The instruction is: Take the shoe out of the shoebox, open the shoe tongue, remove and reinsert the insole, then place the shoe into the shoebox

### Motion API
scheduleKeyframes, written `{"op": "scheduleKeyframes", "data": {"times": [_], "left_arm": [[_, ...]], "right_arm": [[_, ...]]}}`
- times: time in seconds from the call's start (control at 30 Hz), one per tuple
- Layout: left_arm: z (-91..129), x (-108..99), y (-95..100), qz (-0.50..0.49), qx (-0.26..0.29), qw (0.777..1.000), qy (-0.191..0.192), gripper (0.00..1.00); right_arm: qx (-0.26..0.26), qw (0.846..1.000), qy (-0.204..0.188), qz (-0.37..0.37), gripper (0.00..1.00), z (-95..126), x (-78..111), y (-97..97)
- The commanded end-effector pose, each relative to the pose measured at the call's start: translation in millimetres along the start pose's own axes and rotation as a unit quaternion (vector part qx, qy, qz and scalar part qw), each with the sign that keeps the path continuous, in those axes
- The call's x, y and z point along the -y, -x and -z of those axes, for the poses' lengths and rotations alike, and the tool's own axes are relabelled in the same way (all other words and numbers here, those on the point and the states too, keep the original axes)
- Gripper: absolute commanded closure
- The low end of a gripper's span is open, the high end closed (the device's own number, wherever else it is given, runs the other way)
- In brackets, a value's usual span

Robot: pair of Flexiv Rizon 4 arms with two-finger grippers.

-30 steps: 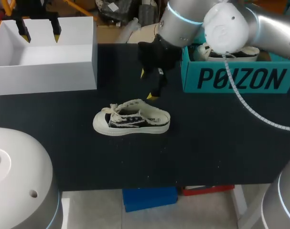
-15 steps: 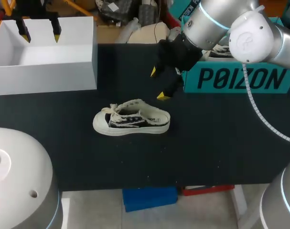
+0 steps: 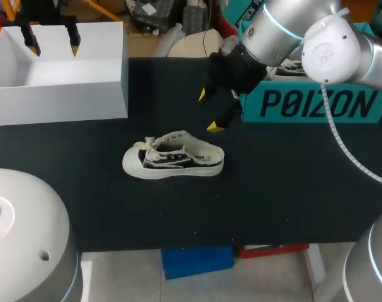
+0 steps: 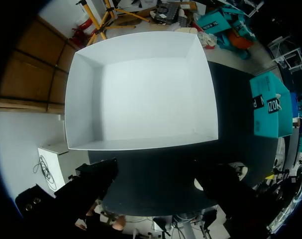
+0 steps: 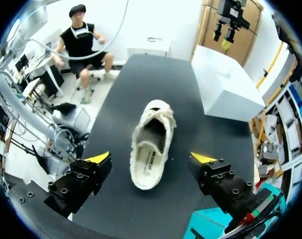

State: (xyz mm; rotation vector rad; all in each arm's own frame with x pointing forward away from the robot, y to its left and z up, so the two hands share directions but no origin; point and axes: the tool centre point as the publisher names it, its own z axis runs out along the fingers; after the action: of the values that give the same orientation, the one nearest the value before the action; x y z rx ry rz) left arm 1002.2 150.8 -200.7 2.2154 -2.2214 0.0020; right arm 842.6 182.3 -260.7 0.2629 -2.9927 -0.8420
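A cream and black low sneaker (image 3: pixel 173 156) lies on its sole on the black table (image 3: pixel 272 189), toe to the left, laces loose. My right gripper (image 3: pixel 207 111) hangs open just behind its heel, apart from it. In the right wrist view the sneaker (image 5: pixel 151 144) sits ahead of the gripper (image 5: pixel 151 159), between its spread yellow-tipped fingers (image 5: pixel 100 159), with the insole showing inside. The teal shoebox (image 3: pixel 316 104) stands at the back right, partly behind my right arm. My left gripper (image 3: pixel 52 45) is open over the white box (image 3: pixel 65 100).
In the left wrist view the white box (image 4: pixel 141 89) is empty, directly below the open left gripper (image 4: pixel 158 194). The teal shoebox (image 4: pixel 270 104) is off to one side. Something white shows inside the teal shoebox (image 3: pixel 291 68). The white box (image 5: pixel 225 89) lies beyond the sneaker.
The right arm swung back and to the right, toward the teal shoebox, then stopped. The sneaker and the left arm have not moved.
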Motion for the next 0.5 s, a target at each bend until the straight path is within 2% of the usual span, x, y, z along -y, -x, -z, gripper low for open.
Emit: {"op": "scheduleKeyframes", "data": {"times": [0.03,0.2,0.5], "left_arm": [[1,-1,-0.6,0.001,0.001,1.0,0.0,0.0],[1,-1,-0.6,0.001,0.001,1.0,0.0,0.0],[1,-1,-0.6,0.001,0.001,1.0,0.0,0.0]], "right_arm": [[0.0,1.0,0.0,0.0,0.0,-1,-0.2,-0.2],[0.0,1.0,0.0,0.0,0.0,-1,-0.2,-0.2],[0.036,0.998,0.058,-0.01,0.0,-5,27.6,10.4]]}}
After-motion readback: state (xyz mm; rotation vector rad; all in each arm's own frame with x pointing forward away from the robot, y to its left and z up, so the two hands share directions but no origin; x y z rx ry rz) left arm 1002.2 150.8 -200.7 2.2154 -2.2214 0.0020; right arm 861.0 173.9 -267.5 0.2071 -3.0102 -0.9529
